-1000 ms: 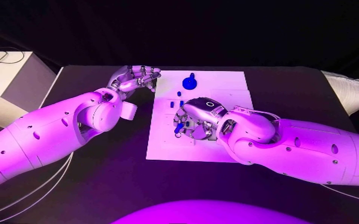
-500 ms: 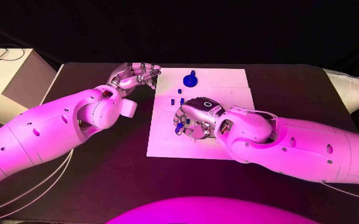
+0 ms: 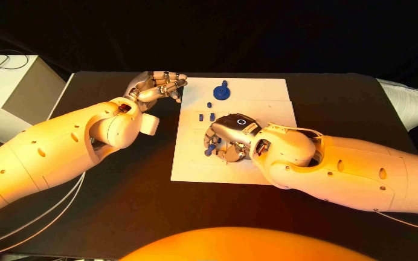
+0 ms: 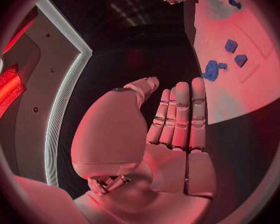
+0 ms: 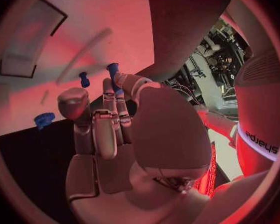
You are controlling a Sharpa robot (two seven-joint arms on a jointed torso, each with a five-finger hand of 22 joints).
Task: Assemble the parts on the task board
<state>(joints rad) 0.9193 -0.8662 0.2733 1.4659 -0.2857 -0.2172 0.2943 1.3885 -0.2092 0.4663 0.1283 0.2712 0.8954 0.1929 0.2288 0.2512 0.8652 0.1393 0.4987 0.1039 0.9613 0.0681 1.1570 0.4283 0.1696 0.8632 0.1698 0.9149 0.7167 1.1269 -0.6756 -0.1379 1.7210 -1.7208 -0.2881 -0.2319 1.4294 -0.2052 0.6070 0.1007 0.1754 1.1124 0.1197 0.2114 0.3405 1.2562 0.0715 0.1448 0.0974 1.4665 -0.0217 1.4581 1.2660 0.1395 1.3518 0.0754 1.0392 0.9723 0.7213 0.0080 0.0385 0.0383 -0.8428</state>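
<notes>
the right hand [image 3: 228,141] pinches a small blue part [image 3: 209,149] over the task board [image 3: 261,101] and should lower it upright, while the left hand [image 3: 159,87] waits empty, fingers straight together.

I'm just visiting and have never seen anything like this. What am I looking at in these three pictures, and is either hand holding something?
It is a robot with two white arms, each ending in a silver hand. One picture looks down from its head; the two round ones come from cameras at the wrists. On the black table lies a white task board with small blue parts, such as a round one near its far edge. The left hand hovers beside the board, holding nothing. The right hand is over the board with a blue part at its fingers; whether they grip it, I cannot tell.
</notes>
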